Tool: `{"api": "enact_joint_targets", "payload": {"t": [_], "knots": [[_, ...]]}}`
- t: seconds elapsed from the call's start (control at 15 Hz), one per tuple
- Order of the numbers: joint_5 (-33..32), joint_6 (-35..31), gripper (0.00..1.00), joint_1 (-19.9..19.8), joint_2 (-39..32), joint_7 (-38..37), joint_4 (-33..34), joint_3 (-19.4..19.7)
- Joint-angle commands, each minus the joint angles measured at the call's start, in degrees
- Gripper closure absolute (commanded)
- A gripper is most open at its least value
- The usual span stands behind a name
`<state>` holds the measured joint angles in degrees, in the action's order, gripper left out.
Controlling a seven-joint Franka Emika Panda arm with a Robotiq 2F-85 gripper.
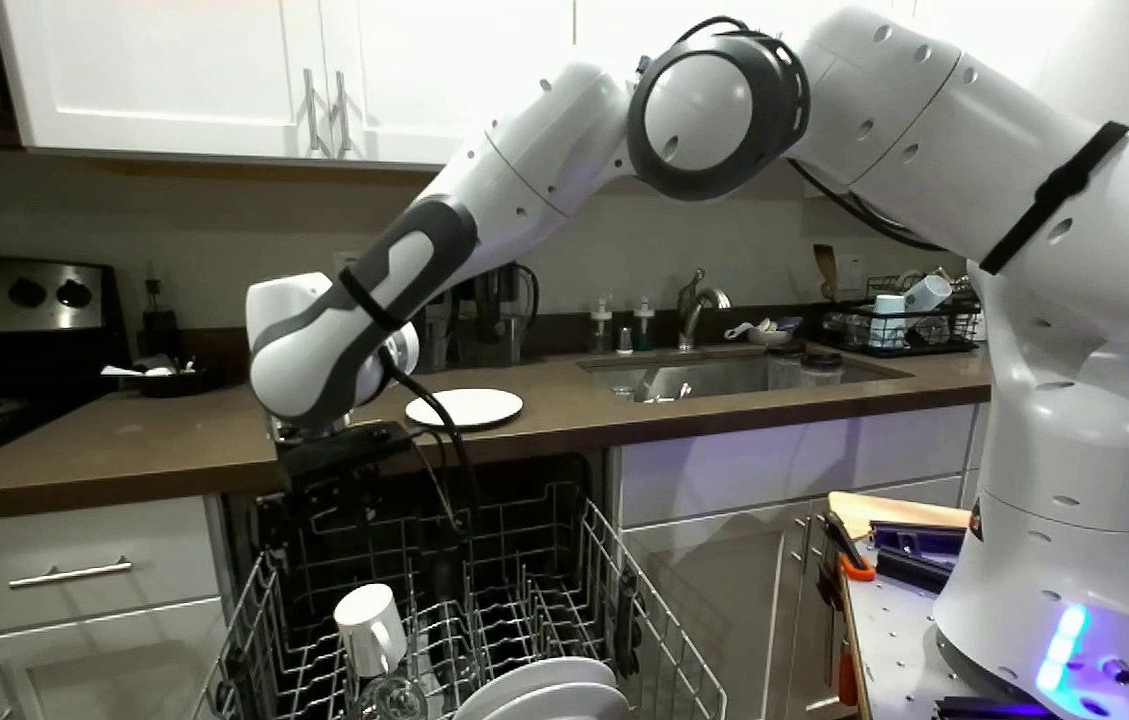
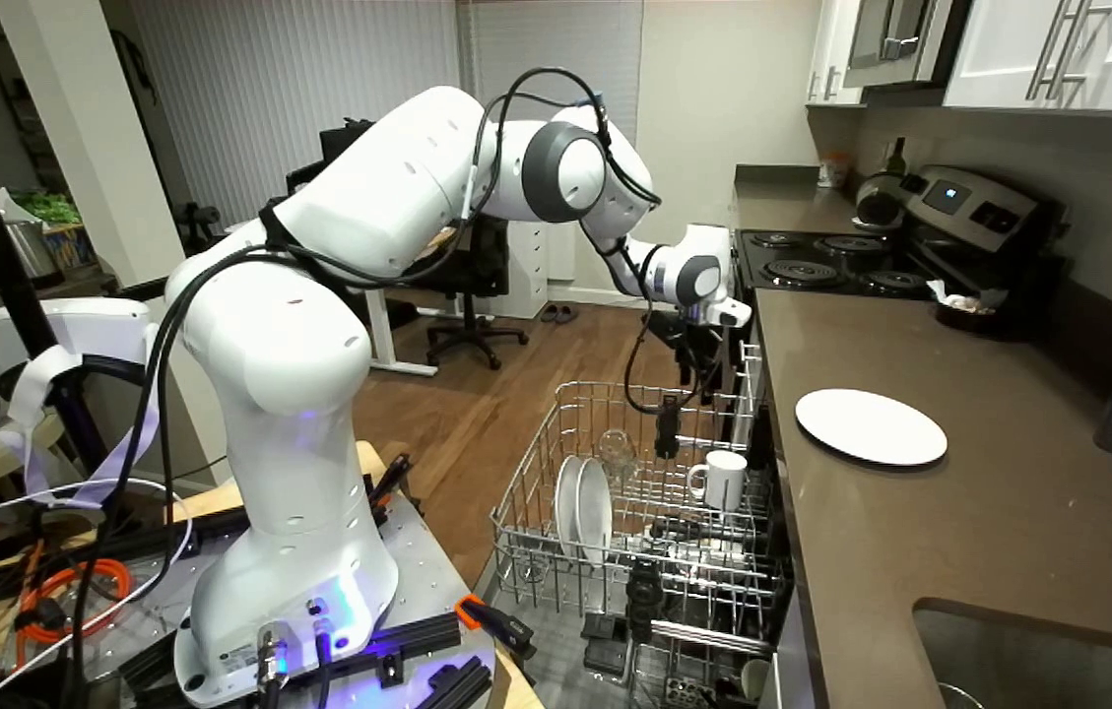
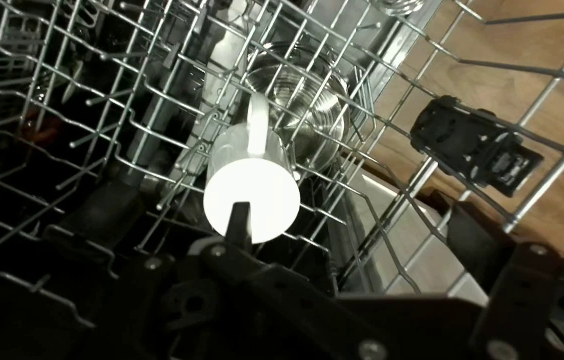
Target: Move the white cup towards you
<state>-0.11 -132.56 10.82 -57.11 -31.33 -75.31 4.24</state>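
The white cup point(image 1: 367, 632) stands upside down in the dishwasher's upper rack, its flat base up and its handle to one side. It also shows in an exterior view point(image 2: 724, 480) and in the wrist view point(image 3: 252, 200). My gripper point(image 3: 356, 230) is open and empty. In the wrist view its left finger overlaps the near part of the cup's base, and its right finger is well off to the right over the rack's side. In both exterior views the dark gripper point(image 1: 324, 495) point(image 2: 696, 364) hangs above the rack, higher than the cup and apart from it.
The wire rack point(image 1: 664, 615) has tall sides around the cup. White plates point(image 2: 594, 507) stand in it, and a clear glass point(image 1: 392, 698) is beside the cup. The brown counter point(image 2: 871, 551) edges the dishwasher and bears a flat white plate point(image 2: 871, 426). A black rack clip point(image 3: 471, 142) sits on the side.
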Motion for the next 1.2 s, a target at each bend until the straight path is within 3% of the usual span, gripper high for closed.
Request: {"api": "enact_joint_targets", "payload": {"t": [0.0,0.4,0.47,0.53,1.13], "knots": [[1.07,1.86,0.0,0.95,-5.88,-6.22,5.0,2.15],[2.47,2.83,0.0,-1.31,-11.78,-10.14,9.03,1.66],[2.41,1.02,0.0,-2.36,-11.39,-6.17,8.65,0.07],[1.2,0.65,0.0,-0.73,-10.58,-8.57,6.41,1.86],[1.03,1.67,0.0,-0.38,-15.13,-10.1,11.94,2.27]]}}
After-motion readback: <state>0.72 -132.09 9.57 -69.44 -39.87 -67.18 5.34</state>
